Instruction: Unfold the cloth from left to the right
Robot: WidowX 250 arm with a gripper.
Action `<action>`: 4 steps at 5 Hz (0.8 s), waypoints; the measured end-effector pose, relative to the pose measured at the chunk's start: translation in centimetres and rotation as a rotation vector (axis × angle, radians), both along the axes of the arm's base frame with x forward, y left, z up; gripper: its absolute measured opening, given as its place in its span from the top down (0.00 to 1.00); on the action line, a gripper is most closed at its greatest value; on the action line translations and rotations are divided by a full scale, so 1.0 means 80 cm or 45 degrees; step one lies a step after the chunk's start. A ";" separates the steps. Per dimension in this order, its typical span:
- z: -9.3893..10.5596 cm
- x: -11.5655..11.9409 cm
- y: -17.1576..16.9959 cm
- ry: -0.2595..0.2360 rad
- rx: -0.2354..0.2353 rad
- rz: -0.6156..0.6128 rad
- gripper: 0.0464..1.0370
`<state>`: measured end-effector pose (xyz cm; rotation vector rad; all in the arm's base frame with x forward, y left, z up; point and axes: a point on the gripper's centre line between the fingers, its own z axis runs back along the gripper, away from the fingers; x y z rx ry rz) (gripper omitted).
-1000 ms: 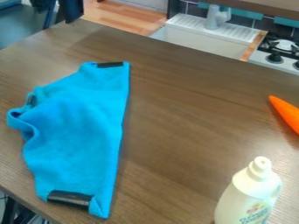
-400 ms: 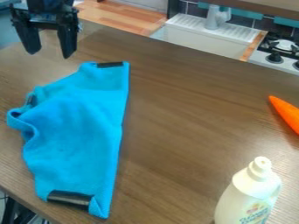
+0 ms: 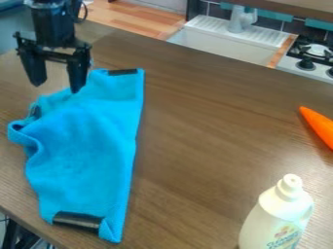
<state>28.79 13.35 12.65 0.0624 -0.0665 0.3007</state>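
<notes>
My gripper point(image 3: 56, 88) hangs at the upper left, its two fingers spread apart with nothing between them. It is over the upper left edge of the blue cloth point(image 3: 84, 146), and the right fingertip overlaps that edge in the view. The cloth lies folded on the left part of the table, with a straight right edge and a rumpled left edge. Black strips show at its top corner, its bottom edge and its left side, where a small loop of fabric curls up.
A white bottle point(image 3: 276, 216) stands on the brown table point(image 3: 201, 121) at the lower right. An orange carrot-like object point(image 3: 318, 126) lies at the right edge. Behind the table are a white sink point(image 3: 224, 44) and a stove point(image 3: 312, 61).
The gripper has come into view from the top left and moved down to the cloth's upper left edge, fingers apart. The cloth has kept its shape and place.
</notes>
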 end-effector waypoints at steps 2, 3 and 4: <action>-0.016 -0.018 0.006 0.026 0.065 -0.021 0.04; -0.011 -0.023 0.009 0.014 0.086 -0.013 0.04; -0.011 -0.025 0.015 0.013 0.101 0.003 0.05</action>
